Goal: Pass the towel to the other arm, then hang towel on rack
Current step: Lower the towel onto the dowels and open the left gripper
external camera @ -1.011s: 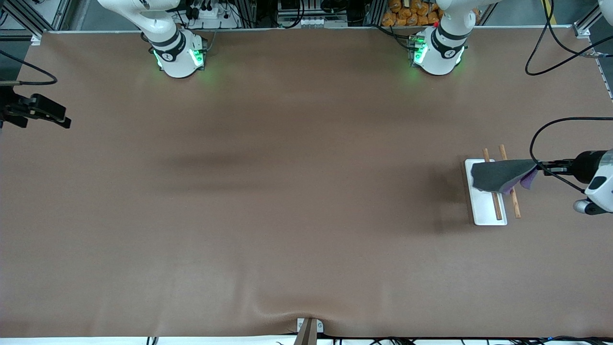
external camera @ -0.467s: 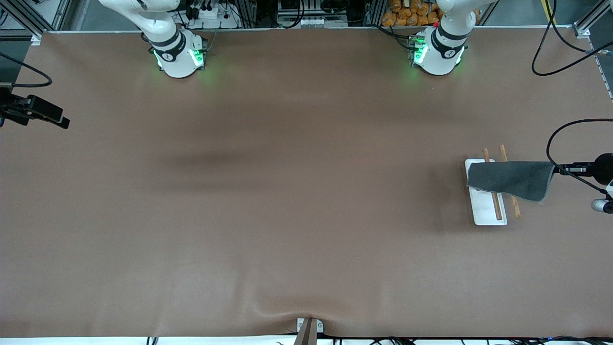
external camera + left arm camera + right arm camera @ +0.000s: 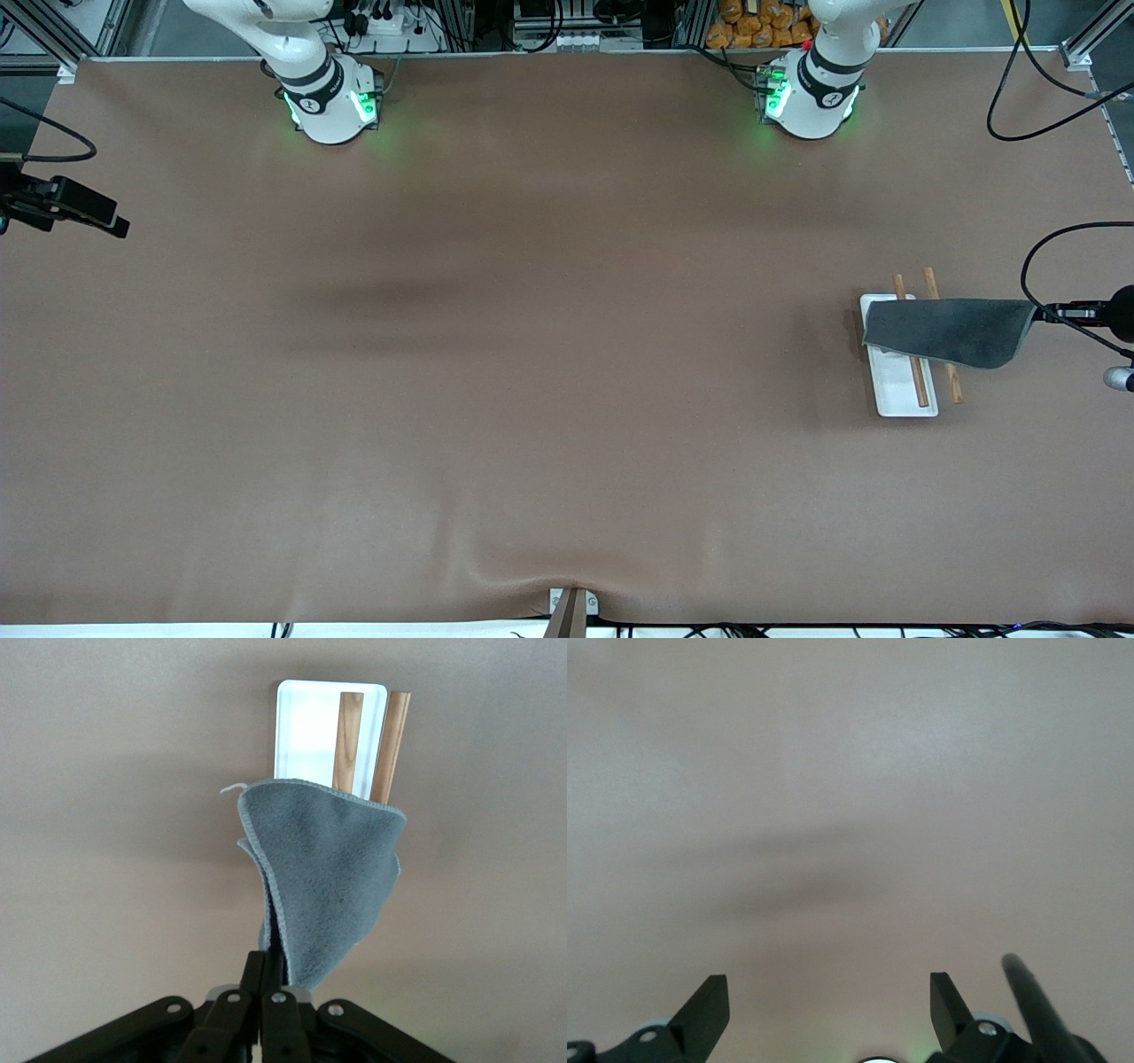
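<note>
Since 1 s ago the left gripper [image 3: 1048, 312] has drawn back toward the left arm's end of the table, pulling the towel [image 3: 948, 330] from a bunched fold with a purple tint at its edge into a flatter, stretched sheet. It is clamped on 1 corner of the dark grey cloth; in the left wrist view its fingers [image 3: 266, 992] are pressed together with the towel [image 3: 321, 877] hanging out from between them, a lighter stitched edge visible along the fold. Cloth drapes across both brown wooden rods of the rack [image 3: 897, 399], covering their middle portion, with rod ends showing on either side of it. Rack's white base [image 3: 306, 722] sits flat on the brown table [image 3: 532, 354], near the left arm's end. Right gripper [image 3: 102, 220] waits at the right arm's end of the table, unchanged from earlier; its fingers [image 3: 709, 1005] are spread wide with nothing between them, only bare table under it.
</note>
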Robot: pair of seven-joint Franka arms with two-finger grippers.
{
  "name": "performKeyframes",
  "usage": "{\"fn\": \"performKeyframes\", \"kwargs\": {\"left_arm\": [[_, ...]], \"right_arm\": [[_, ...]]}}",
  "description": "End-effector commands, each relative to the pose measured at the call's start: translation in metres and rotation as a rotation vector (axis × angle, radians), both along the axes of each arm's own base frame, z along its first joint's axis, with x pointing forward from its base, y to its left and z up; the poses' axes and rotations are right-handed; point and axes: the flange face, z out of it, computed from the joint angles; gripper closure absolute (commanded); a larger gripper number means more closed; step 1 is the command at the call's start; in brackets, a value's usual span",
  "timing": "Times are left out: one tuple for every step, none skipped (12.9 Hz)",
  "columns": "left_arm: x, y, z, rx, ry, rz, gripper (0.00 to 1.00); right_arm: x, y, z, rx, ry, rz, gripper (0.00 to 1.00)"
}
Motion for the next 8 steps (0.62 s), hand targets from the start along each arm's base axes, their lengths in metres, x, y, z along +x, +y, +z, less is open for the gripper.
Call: {"fn": "performKeyframes", "kwargs": {"left_arm": [[-0.001,0.005,0.002,0.017,-0.008,-0.017,0.93],[-0.002,0.010,0.001,0.019,-0.011,-0.010,0.84],[-0.002,0.013,0.000,0.016,-0.015,-0.006,0.63],[-0.001,0.014,-0.001,0.014,-0.017,-0.003,0.46],[-0.003,0.019,-0.001,0.012,-0.018,0.005,0.21],[-0.005,0.024,0.000,0.007,-0.021,0.016,0.00],[-0.006,0.026,0.005,0.010,-0.028,0.019,0.00],[-0.006,0.024,0.012,0.011,-0.035,0.015,0.00]], "right_arm": [[-0.006,-0.002,0.006,0.012,-0.011,0.001,0.00],[-0.006,-0.004,0.007,0.009,-0.016,-0.001,0.00],[-0.006,-0.002,0.007,0.004,-0.015,0.002,0.00],[-0.005,0.001,0.007,0.001,-0.017,0.007,0.00],[-0.005,0.001,0.007,0.000,-0.018,0.009,0.00],[-0.005,0.002,0.007,-0.001,-0.022,0.010,0.00],[-0.005,0.001,0.007,-0.002,-0.024,0.009,0.00],[-0.005,-0.001,0.007,-0.002,-0.024,0.006,0.00]]}}
